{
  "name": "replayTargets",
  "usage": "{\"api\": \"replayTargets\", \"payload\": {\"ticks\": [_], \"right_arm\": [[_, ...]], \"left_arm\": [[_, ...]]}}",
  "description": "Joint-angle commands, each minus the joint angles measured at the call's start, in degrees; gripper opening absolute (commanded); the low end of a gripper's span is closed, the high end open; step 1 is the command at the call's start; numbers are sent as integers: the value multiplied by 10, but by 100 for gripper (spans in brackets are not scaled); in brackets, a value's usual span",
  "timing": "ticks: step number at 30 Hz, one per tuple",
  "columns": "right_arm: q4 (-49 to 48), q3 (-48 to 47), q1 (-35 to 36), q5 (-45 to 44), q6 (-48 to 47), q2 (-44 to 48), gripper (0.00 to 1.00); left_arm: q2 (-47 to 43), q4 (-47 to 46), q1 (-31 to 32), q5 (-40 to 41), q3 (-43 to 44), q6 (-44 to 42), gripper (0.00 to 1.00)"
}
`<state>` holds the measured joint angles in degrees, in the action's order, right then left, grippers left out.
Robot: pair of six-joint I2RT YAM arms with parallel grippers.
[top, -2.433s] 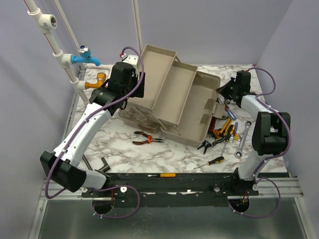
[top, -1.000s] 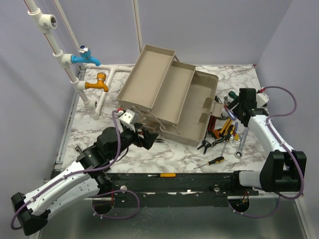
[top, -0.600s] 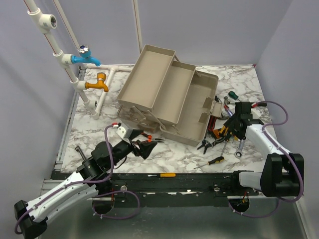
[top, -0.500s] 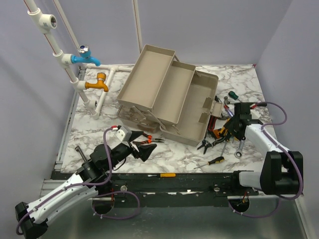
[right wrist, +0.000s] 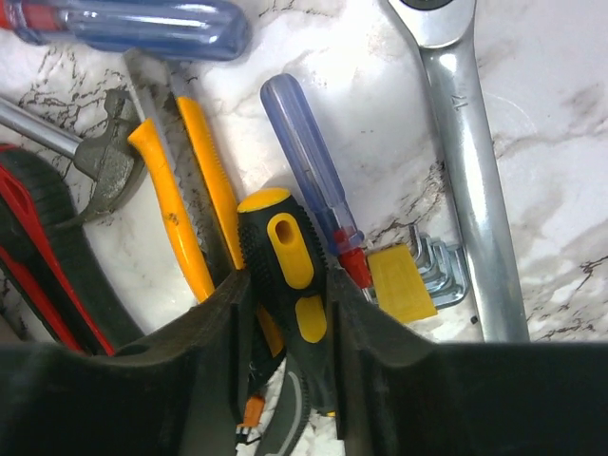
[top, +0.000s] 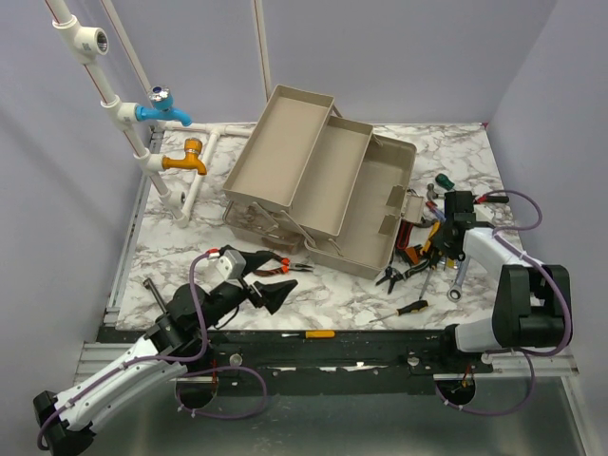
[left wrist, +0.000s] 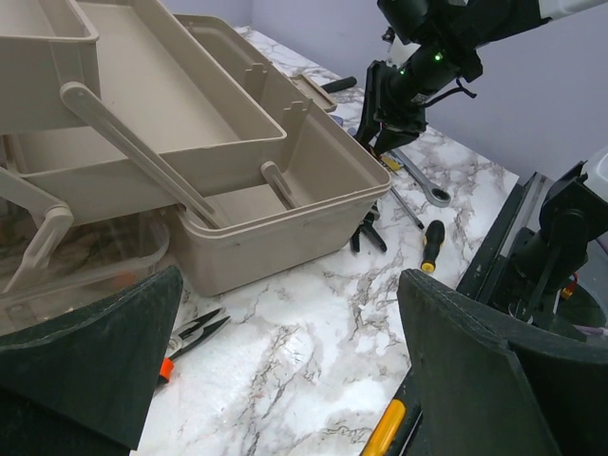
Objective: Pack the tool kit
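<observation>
Marble tabletop [top: 332,294], left pincer [left wrist: 290,285] wide, right pincer [right wrist: 285,294] tight around yellow-black screwdriver [right wrist: 285,237], shaft hidden.

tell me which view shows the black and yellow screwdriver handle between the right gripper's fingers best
Right wrist: the screwdriver handle sits large between the right gripper's fingers. Top view hides it under the gripper; left wrist shows only that distant gripper.

1. You are looking at one toolbox [top: 375,214] carrying two trays: the upper tray [top: 285,142] and the lower tray [top: 332,180].
2. You are seeing two taps: the blue tap [top: 160,111] and the orange tap [top: 185,158].
3. You are seeing two pairs of pliers: the red pliers [top: 285,268] and the black pliers [top: 391,276].
4. Your right wrist camera is showing three screwdrivers: the upper blue screwdriver [right wrist: 123,24], the lower blue screwdriver [right wrist: 309,161] and the black-and-yellow screwdriver [right wrist: 285,242].
5. It is also showing one wrench [right wrist: 470,161] and one hex key set [right wrist: 418,275].
</observation>
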<state>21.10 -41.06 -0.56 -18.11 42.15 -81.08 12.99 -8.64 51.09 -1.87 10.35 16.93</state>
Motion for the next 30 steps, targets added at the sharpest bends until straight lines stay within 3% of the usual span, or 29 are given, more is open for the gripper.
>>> {"api": "replayTargets", "payload": {"ticks": [1, 3, 12, 13, 16, 21, 24, 30], "right_arm": [[-12, 10, -3, 11, -3, -24, 29], [0, 6, -3, 10, -4, -7, 20], [105, -64, -3, -36, -57, 114, 17], [109, -68, -3, -34, -62, 128, 13], [112, -84, -3, -16, -75, 173, 12], [82, -112, -3, 76, -119, 241, 12], [25, -111, -3, 174, -135, 282, 2], [-134, -74, -2, 406, -104, 331, 2]], "left_arm": [[-17, -17, 2, -10, -9, -9, 99], [-24, -17, 2, -9, -12, -9, 99], [-31, -23, 2, -13, -17, -13, 99], [-31, -24, 2, -14, -17, -13, 99], [-29, -26, 2, -9, -19, -13, 99], [-18, -33, 2, -16, -18, -14, 99], [4, -61, 1, -41, -19, -12, 99], [138, -28, 2, -86, 119, 34, 99]]}}
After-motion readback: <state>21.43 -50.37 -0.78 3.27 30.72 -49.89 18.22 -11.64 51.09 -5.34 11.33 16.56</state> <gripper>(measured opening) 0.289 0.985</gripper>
